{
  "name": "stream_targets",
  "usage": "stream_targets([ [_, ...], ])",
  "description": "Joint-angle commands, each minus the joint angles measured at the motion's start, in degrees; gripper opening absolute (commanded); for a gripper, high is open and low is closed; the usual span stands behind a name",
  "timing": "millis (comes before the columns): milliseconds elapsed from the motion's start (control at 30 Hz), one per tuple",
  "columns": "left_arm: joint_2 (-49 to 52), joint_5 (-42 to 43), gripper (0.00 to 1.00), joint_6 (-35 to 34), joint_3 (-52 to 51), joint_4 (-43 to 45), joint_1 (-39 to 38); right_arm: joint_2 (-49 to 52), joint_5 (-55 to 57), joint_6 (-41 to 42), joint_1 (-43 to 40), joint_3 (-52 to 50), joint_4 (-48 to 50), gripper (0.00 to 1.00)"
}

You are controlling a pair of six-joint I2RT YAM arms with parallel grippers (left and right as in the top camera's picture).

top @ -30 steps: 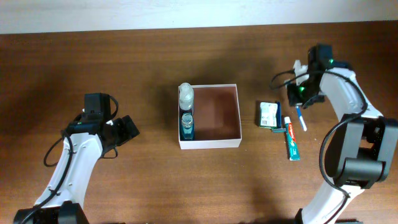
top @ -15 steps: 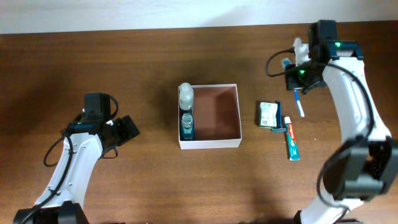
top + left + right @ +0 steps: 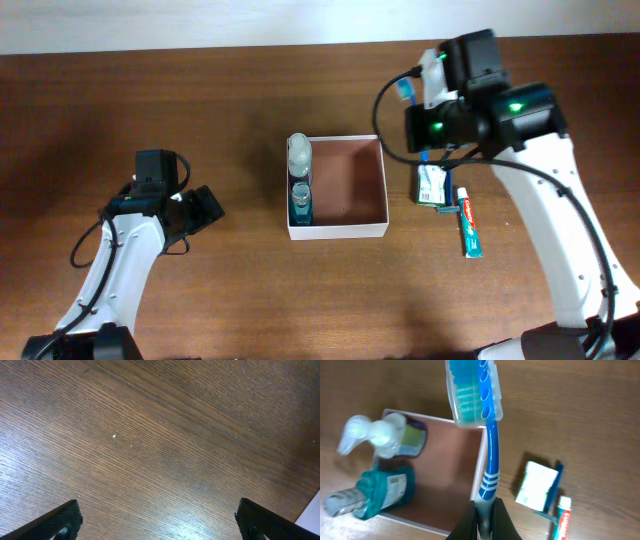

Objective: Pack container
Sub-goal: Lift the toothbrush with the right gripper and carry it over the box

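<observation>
Hanging well out at 9 o'clock from the container (image 3: pixel 337 229), the left gripper (image 3: pixel 207 208) has its jaws spread wide with nothing between them. Its wrist camera sees only bare wooden table (image 3: pixel 160 435) between the two dark fingertips (image 3: pixel 65 517). The container, a shallow square box with white walls and a reddish-brown floor, sits near the middle of the table. Two bottles stand along its 9 o'clock wall: a clear pump bottle (image 3: pixel 299 152) at the 11 o'clock corner, its pump head reaching over the rim, and a teal bottle (image 3: pixel 301 201) just below it toward 7 o'clock. The rest of the floor is bare. At about 2 o'clock from the container the right gripper (image 3: pixel 483 516) hangs above the table, pinched tight on the handle end of a blue toothbrush (image 3: pixel 490 450) whose bristle head wears a clear cap. A green-and-white packet (image 3: pixel 431 185) lies on the table at the container's 3 o'clock. A toothpaste tube (image 3: pixel 469 227) lies just beside the packet at its 4 o'clock.
</observation>
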Motion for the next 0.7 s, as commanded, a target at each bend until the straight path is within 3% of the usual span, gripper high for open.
stream_targets([
  [0, 0.48, -0.39, 1.00, 0.11, 0.09, 0.00, 0.17, 0.81, -0.02, 2.80, 4.00, -1.64, 0.90, 0.04],
  [267, 0.48, -0.39, 1.00, 0.11, 0.09, -0.02, 0.17, 0.96, 1.42, 7.93, 7.21, -8.04, 6.73, 0.04],
  [667, 0.48, -0.39, 1.00, 0.11, 0.09, 0.00, 0.17, 1.01, 0.96, 7.93, 9.44, -22.40, 21.90, 0.04],
])
